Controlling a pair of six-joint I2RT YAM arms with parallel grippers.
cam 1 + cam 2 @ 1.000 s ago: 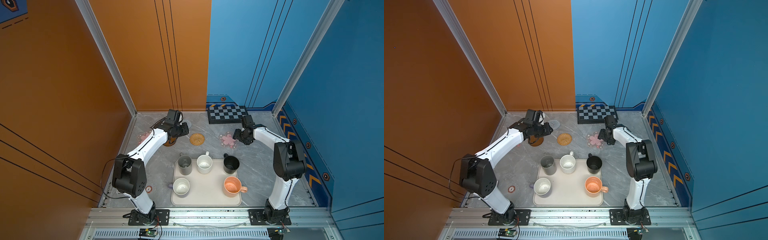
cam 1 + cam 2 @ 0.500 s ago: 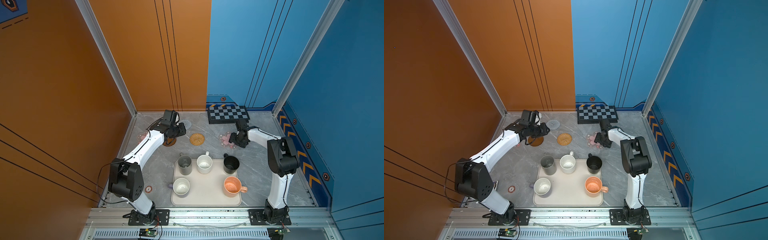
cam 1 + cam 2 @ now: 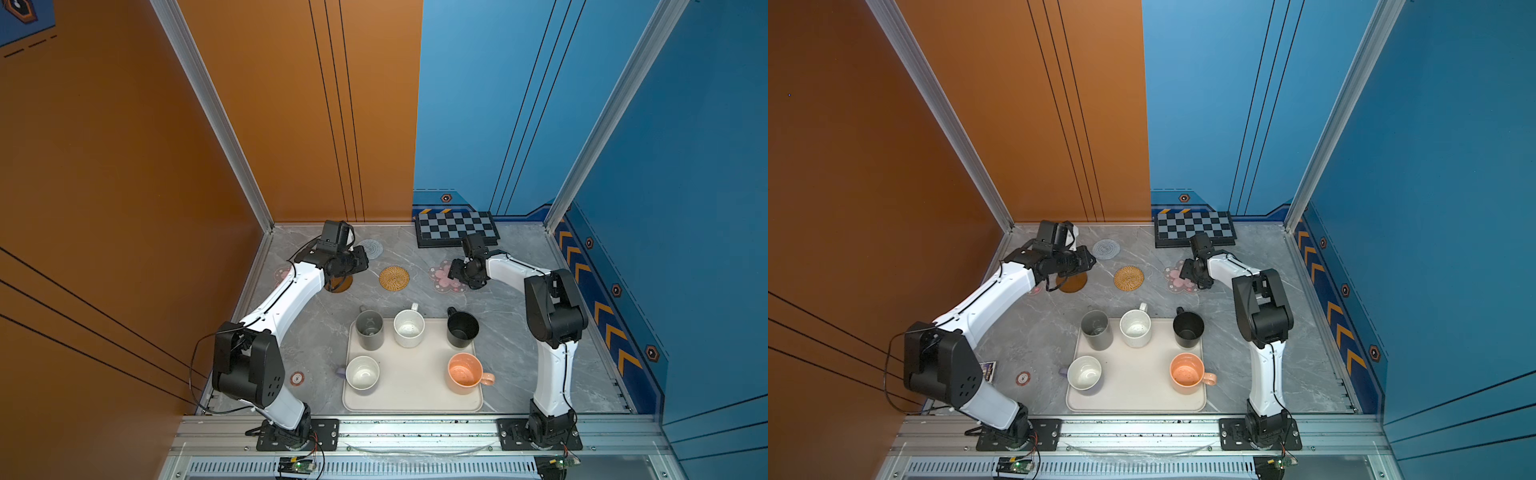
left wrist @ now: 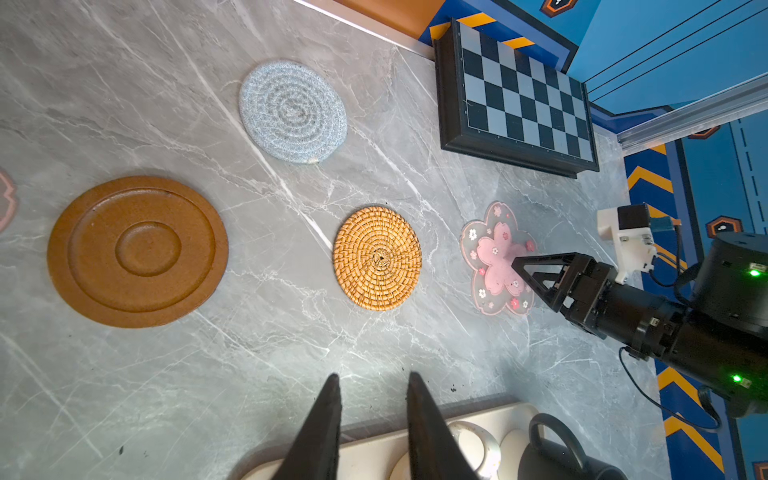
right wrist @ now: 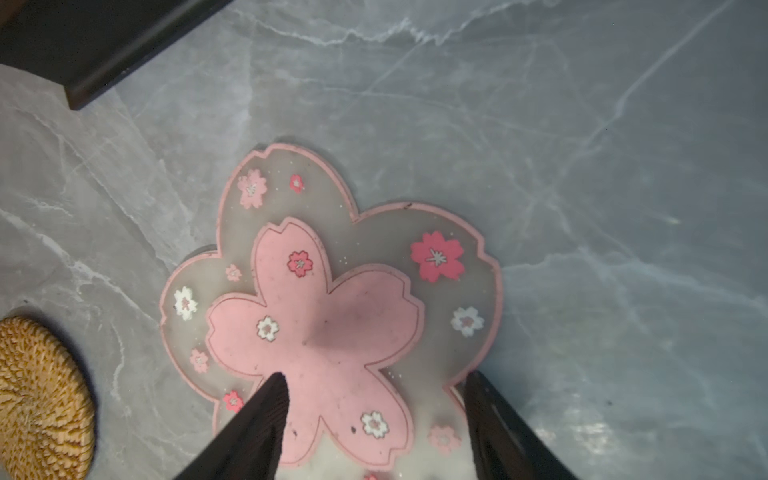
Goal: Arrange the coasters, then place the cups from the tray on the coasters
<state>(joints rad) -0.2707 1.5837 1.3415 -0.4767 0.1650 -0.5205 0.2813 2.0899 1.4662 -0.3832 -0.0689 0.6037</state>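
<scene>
The pink flower coaster (image 5: 332,324) is lying flat on the grey marbled table (image 5: 582,166), filling the centre of the right wrist view. In both top views it is sitting just right of the tabletop's middle. It looks like a thin, soft mat, clear at the rim, with a solid pink blossom in the middle and small printed flowers around it.

The right gripper (image 5: 374,376) is down on the coaster, pushing it left along the table with fingers well apart. One tip is on the pink centre and the other is at the rim, and nothing is clamped between them.

Such a thin mat will likely be hard to pinch. Nudging or pressing it along the surface seems wiser, keeping it flat and level with the rattan coaster (image 5: 37,399) at the lower left. Enough space should be left between them for a mug and its handle.

Further left in the left wrist view, the brown ringed disc (image 4: 137,251) and the grey-blue knitted round (image 4: 293,110) are lying apart. The left gripper (image 4: 372,376) is showing a narrow gap and holding nothing.

All five cups are waiting on the tray (image 3: 415,390) at lower centre.
</scene>
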